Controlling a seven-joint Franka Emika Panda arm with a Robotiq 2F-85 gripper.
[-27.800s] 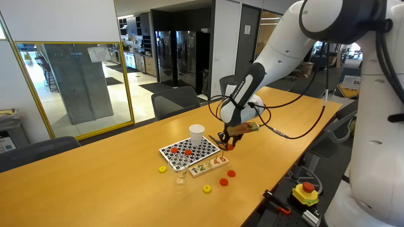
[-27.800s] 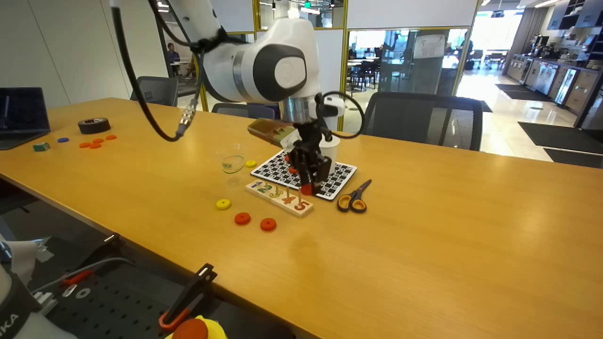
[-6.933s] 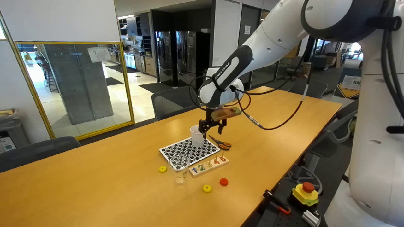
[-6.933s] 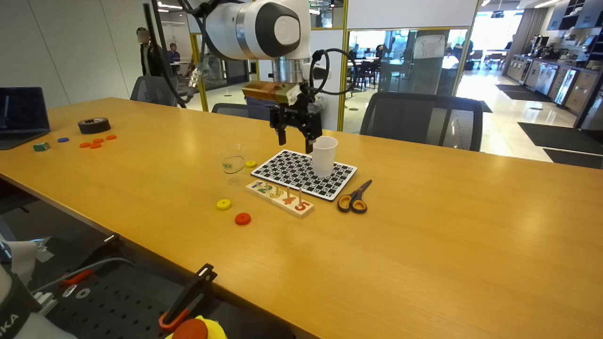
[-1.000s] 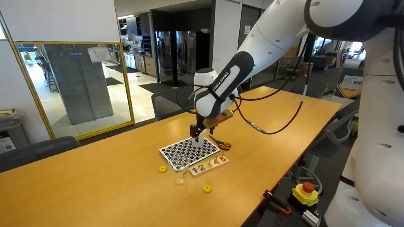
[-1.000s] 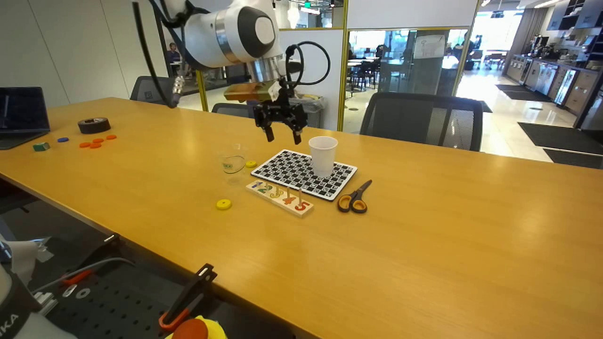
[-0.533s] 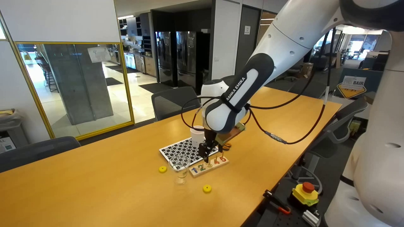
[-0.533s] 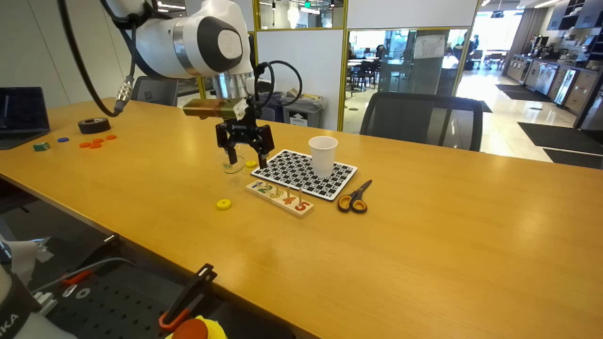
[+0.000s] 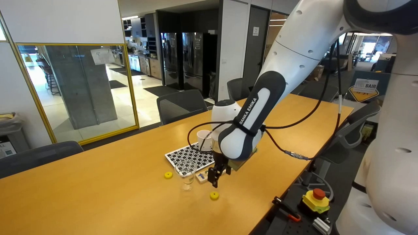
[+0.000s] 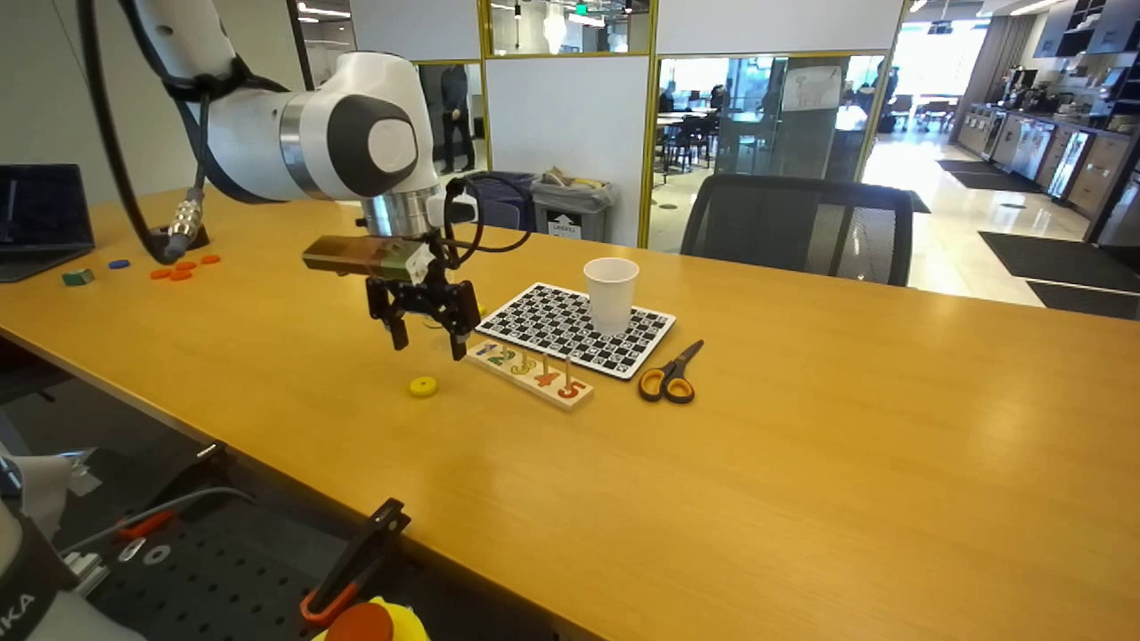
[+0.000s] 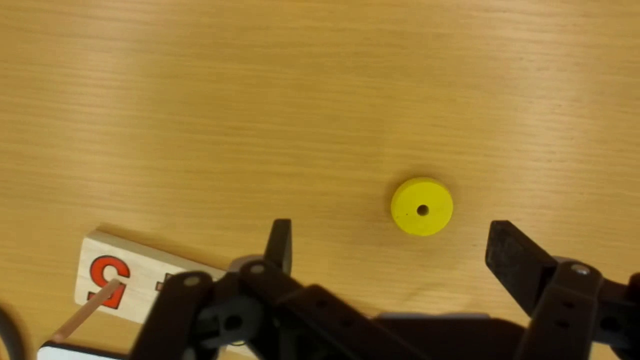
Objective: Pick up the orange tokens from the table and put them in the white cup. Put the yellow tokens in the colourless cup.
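My gripper [image 11: 391, 225] hangs open above the table [image 10: 802, 463], nothing between its fingers. Below it lies a yellow token [image 11: 422, 206] with a centre hole, nearer the right-hand finger in the wrist view. In an exterior view another yellow token [image 9: 168, 175] rests beside the colourless cup [image 9: 186, 173], which is see-through and faint. My gripper [image 10: 429, 351] hides most of that cup in an exterior view. The opaque white cup [image 10: 611, 298] stands upright on the checkerboard. Its inside is out of sight, and the orange tokens that lay around the board are no longer there.
A wooden number strip with upright pegs [image 10: 530, 374] lies close to my gripper, in front of the checkerboard [image 10: 552, 325]. Scissors [image 10: 668, 378] are at the board's corner. Far off sit a laptop [image 10: 43, 223], a green block [image 10: 78, 278] and several flat orange pieces [image 10: 181, 275].
Over the last second my open gripper has come away from the white cup, across to the near yellow token. Orange tokens seen on board and table in older frames are gone from there.
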